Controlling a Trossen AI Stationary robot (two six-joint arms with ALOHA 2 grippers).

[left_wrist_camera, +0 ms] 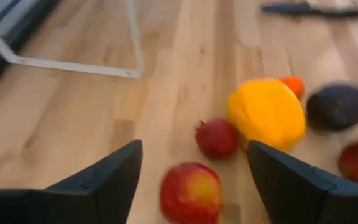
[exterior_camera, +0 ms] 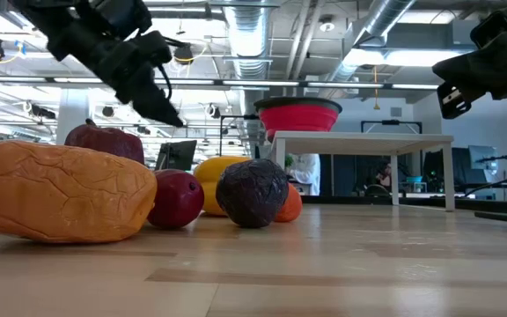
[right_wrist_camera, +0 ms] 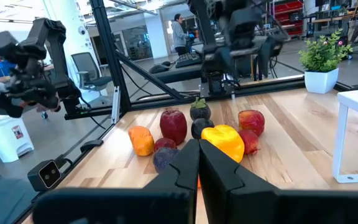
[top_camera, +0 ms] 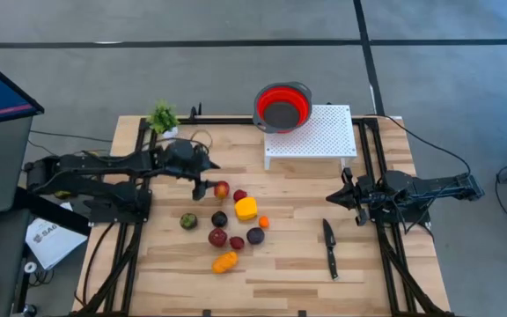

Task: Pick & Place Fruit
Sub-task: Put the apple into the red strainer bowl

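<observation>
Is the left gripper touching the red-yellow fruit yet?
Apart. Left wrist view shows the left gripper open, the red-yellow fruit between its fingers with bare wood either side.

We're looking straight down on the whole counter (top_camera: 280, 264) from above; low cam is sitting at counter-top level, close to the fruit (exterior_camera: 252, 193). Both wrist cams are facing that same fruit cluster from opposite sides.

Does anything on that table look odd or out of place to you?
Only the bowl: it hangs over the far left corner of the white rack rather than sitting squarely on it. The fruit is loosely clustered and the knife lies flat.
</observation>
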